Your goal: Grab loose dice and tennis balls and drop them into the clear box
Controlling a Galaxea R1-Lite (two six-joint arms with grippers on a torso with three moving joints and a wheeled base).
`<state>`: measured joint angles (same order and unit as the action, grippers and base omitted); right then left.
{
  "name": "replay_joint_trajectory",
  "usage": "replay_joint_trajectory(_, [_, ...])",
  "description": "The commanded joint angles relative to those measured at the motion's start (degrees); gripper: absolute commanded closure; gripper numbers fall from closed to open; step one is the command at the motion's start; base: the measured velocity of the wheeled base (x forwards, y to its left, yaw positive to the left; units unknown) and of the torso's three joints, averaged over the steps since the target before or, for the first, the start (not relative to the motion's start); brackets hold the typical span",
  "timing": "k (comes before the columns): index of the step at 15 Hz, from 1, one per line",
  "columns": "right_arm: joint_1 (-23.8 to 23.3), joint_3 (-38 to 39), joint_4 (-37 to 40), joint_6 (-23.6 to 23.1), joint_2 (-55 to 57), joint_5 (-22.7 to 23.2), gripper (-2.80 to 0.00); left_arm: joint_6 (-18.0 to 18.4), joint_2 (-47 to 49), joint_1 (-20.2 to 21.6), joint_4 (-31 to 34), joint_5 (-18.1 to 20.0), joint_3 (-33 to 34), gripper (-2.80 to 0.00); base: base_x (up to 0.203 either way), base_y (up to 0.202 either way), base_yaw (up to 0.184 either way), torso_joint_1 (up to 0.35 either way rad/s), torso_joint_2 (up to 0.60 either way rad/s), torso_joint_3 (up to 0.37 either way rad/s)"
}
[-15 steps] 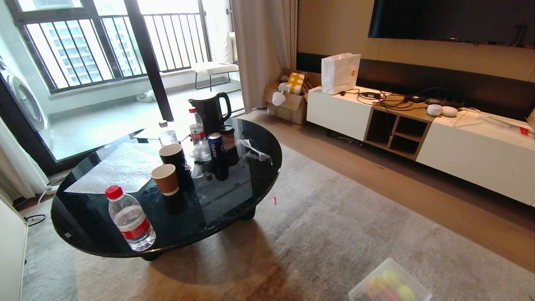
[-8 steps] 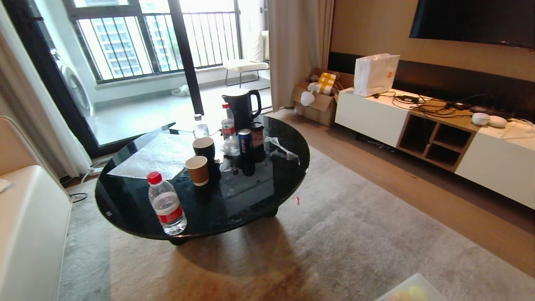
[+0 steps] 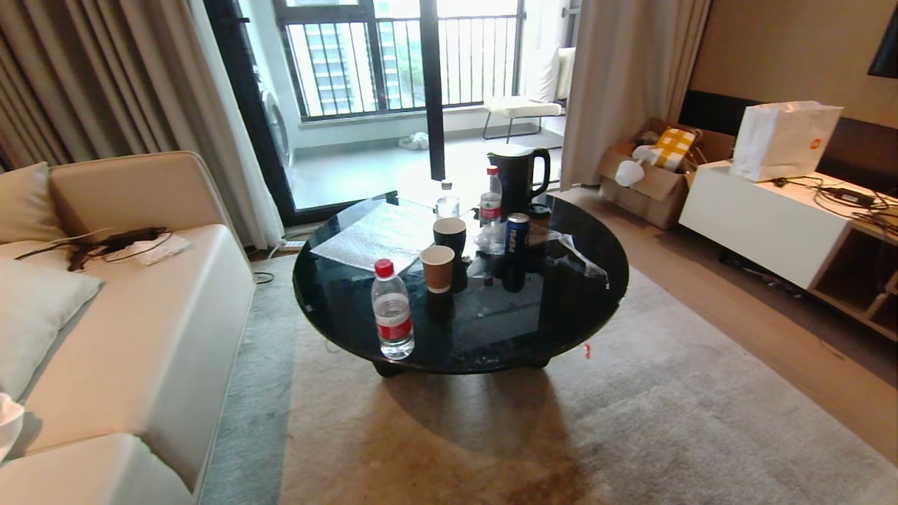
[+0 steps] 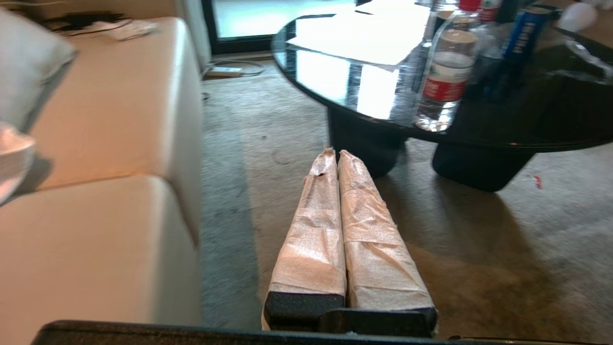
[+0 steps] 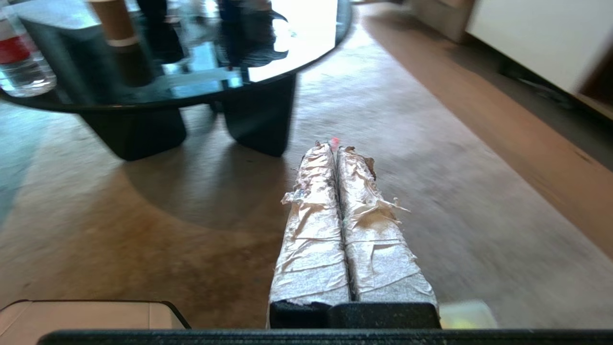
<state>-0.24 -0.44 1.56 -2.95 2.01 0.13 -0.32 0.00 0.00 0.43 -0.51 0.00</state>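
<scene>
The cream sofa [image 3: 140, 315] filled my left, the round black table [image 3: 561, 330] stood ahead with bottles and cups. My left gripper [image 4: 335, 155] and right gripper [image 5: 335, 149] hung high over the rug [image 3: 631, 435], both pressed shut and empty, parked, I judged, for travelling. A corner of the clear box, with something yellow-green in it, was in sight of my right wrist camera.

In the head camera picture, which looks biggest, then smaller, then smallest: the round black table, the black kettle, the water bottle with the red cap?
1. Round black table, by far.
2. Black kettle and water bottle: they look alike; the bottle stands nearer the camera, so unsure.
</scene>
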Motion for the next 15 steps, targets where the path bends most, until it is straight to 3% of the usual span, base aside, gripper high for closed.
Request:
replay_joint_trajectory(1, [-0.02,0.09,-0.01,-0.04,0.10,0.04,0.00,-0.03,0.00,0.00,0.01,-0.02,0.00,0.00,0.000,-0.011,0.164,0.002,0.00,0.004])
replay_joint_trajectory(9, [0.06,0.18,-0.42,-0.04,0.10,0.13,0.00,-0.03,0.00,0.00,0.01,-0.02,0.00,0.00,-0.003,-0.008,0.149,0.000,0.00,0.002])
replay_joint_trajectory(15, [0.05,0.09,-0.27,0.14,0.10,0.04,0.00,-0.03,0.09,0.00,0.01,-0.02,0.00,0.00,0.000,0.000,0.000,0.000,0.00,0.000])
